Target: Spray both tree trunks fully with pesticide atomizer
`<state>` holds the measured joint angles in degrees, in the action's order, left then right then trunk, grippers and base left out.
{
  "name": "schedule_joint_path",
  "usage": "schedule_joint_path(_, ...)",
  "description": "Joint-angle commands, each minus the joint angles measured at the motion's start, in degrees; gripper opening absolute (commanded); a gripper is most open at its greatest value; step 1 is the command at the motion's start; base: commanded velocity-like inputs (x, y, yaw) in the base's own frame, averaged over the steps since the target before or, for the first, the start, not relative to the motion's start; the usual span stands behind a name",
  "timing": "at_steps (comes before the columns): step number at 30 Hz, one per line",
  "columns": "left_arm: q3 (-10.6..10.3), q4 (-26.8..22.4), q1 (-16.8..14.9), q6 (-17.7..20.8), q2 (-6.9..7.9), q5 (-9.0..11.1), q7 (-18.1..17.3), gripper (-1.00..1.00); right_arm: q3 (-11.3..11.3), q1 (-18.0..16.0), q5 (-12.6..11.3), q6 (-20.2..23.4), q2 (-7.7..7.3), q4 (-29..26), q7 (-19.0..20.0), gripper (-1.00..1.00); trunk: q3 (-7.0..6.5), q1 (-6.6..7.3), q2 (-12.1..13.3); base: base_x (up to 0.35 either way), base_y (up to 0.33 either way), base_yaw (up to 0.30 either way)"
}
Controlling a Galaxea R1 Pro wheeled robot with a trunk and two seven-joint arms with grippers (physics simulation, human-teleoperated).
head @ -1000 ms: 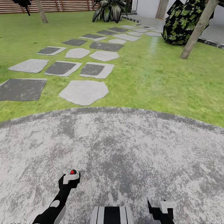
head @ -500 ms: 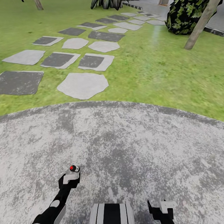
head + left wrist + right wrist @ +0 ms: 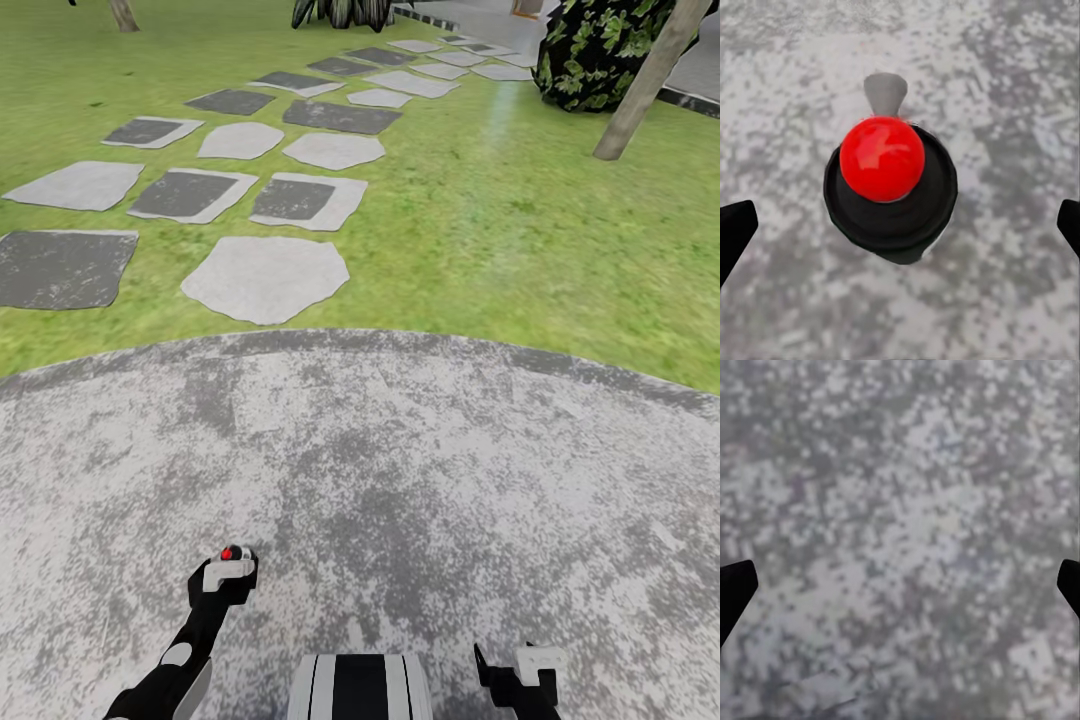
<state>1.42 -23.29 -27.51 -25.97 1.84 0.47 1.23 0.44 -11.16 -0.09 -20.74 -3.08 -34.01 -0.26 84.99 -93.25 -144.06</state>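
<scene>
Head view: the green grass lawn of the garden [image 3: 500,230] takes up the upper half, crossed by a double row of flat grey stepping stones [image 3: 265,278], some pale and some dark, running away toward the top. At upper right a straight pale grey-beige tree trunk [image 3: 640,85] leans out of the grass, with jagged dark green mottled foliage [image 3: 590,55] just beside it; the base of a second trunk [image 3: 124,15] and the leaves of a low broad-leaved plant [image 3: 340,12] show at the top edge. The lower half is the mottled grey rounded paved floor [image 3: 420,480], edged by grass along a curved border.

On this floor, at lower left, stands the tiny dark bottle of the pesticide atomizer [image 3: 236,553], upright, its red top just beyond the tip of the black-and-white left arm. The left gripper [image 3: 226,580] hangs directly over it. The right gripper [image 3: 520,675] sits at the lower right edge, well apart from the bottle, over bare paving. The robot's striped trunk [image 3: 360,688] lies between the arms.

Left wrist view: seen from straight above, the atomizer [image 3: 891,191] shows a glossy red cap centred on a round black body, with a pale grey trigger head projecting from one side. Both black fingertips [image 3: 733,232] sit at the picture's opposite edges, spread wide and clear of the bottle.

Right wrist view: speckled grey paving [image 3: 900,525] lies under the gripper, and its black fingertips [image 3: 735,585] are likewise set far apart, holding nothing.
</scene>
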Motion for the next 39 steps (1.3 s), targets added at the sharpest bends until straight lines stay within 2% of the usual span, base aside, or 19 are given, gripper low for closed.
schedule_joint_path(1, 0.00, 0.00, 0.00, -0.03, 0.00, 0.01, 0.00, 1.00, 0.00, 0.00, 0.00, 0.00, 0.00, 0.00, 0.00, 1.00, 0.00, 0.00, 0.00, 0.040, 0.000, 0.000)
schedule_joint_path(39, -0.02, 0.00, 0.00, -0.22, 0.01, 0.06, 0.00, 1.00, -0.08, 0.00, 0.00, 0.00, 0.00, 0.00, 0.00, 1.00, 0.00, 0.00, 0.00, 0.023, 0.000, 0.016)
